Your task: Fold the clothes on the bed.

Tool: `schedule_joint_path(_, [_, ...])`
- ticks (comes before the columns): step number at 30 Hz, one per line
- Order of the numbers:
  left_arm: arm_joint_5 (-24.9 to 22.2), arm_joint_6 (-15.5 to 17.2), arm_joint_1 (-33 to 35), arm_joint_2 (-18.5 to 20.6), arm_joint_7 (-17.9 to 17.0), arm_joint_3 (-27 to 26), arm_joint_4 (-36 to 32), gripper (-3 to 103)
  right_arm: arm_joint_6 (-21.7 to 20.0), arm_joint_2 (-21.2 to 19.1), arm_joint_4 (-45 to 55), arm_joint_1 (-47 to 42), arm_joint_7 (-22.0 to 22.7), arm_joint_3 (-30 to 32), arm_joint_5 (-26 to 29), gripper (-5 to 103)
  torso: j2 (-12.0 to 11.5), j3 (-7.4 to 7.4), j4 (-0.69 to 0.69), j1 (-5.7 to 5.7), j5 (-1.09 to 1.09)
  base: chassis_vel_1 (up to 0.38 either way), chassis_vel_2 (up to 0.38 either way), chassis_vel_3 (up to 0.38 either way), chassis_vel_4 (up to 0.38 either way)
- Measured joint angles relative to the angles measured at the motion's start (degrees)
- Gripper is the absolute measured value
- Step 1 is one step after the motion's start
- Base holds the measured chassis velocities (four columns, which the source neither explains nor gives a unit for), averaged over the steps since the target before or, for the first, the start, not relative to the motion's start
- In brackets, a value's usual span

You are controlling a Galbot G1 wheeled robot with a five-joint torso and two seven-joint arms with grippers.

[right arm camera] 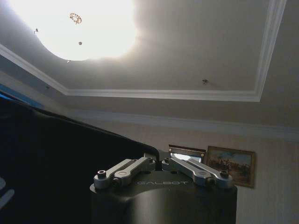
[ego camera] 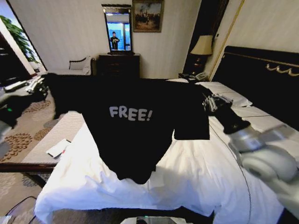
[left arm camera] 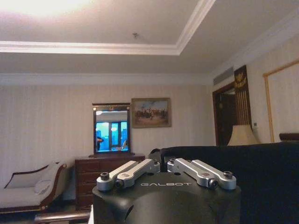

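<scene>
The black T-shirt [ego camera: 135,130] with white "FREE!" lettering hangs spread out in the air above the foot half of the white bed [ego camera: 196,172], its hem just touching the duvet. My left gripper [ego camera: 41,88] is shut on one shoulder edge, and its wrist view has the fingers [left arm camera: 140,169] meeting on black cloth [left arm camera: 261,177]. My right gripper [ego camera: 209,100] is shut on the other shoulder by the sleeve. Its wrist view looks up at the ceiling, with the cloth [right arm camera: 46,163] beside the closed fingers [right arm camera: 191,169].
White pillows [ego camera: 229,95] lie against the dark headboard [ego camera: 266,77] on the right. A pale striped bench [ego camera: 58,135] with a white item stands along the bed's left side. A dresser [ego camera: 119,65], a chaise [left arm camera: 28,186] and a lamp [ego camera: 202,45] line the far wall.
</scene>
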Motion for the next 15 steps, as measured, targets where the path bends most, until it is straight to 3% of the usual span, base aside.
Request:
schedule_joint_path(2, [0.13,-0.23,-0.51,1.06,0.37,0.74,1.34,1,0.02,-0.68,-1.10,2.46,-0.70,-1.66,0.78,1,0.00,0.00,-0.01,0.00,-0.01,0.000,0.000,0.000,0.000])
schedule_joint_path(4, [1.15,-0.90,-2.21,3.51,1.53,3.82,5.39,1,0.03,-1.84,-4.35,10.91,-2.00,-9.09,2.24,1,0.00,0.00,-0.02,0.00,-0.01,0.000,0.000,0.000,0.000])
schedule_joint_path(6, [1.42,-1.00,-2.56,3.75,1.73,4.34,6.01,1,0.01,-1.93,-4.80,12.14,-2.06,-10.37,2.39,1,0.00,0.00,-0.02,0.00,-0.01,0.000,0.000,0.000,0.000])
schedule_joint_path(8, [4.28,-1.53,-5.04,4.90,3.10,8.67,10.08,1,-0.36,-1.75,-7.93,21.98,-2.08,-19.88,3.46,1,0.00,0.00,-0.03,0.00,-0.03,0.000,0.000,0.000,0.000])
schedule_joint_path(9, [4.28,-1.53,-5.04,4.90,3.10,8.67,10.08,1,-0.36,-1.75,-7.93,21.98,-2.08,-19.88,3.46,1,0.00,0.00,-0.03,0.00,-0.03,0.000,0.000,0.000,0.000])
schedule_joint_path(10, [5.15,-1.68,-5.63,5.11,3.38,9.91,11.55,1,-0.57,-0.92,-9.49,27.16,-1.88,-25.39,3.91,1,0.00,-0.01,-0.07,0.00,-0.06,0.000,0.000,0.000,0.000])
schedule_joint_path(12, [6.40,-1.80,-8.87,5.41,3.24,15.35,15.39,1,-1.41,2.59,-14.61,40.44,-0.35,-39.01,4.87,1,0.00,0.00,0.03,0.00,0.01,0.000,0.000,0.000,0.000])
schedule_joint_path(14, [6.58,-1.79,-9.69,5.42,3.15,16.49,15.99,1,-1.47,3.21,-15.47,42.33,-0.04,-40.85,4.98,1,0.00,0.00,0.03,0.00,0.00,0.000,0.000,0.000,0.000])
schedule_joint_path(15, [7.12,-1.83,-12.22,5.42,2.79,19.84,17.73,1,-1.52,5.07,-17.86,47.58,0.91,-45.92,5.27,1,0.00,0.00,0.02,0.00,-0.02,0.000,0.000,0.000,0.000])
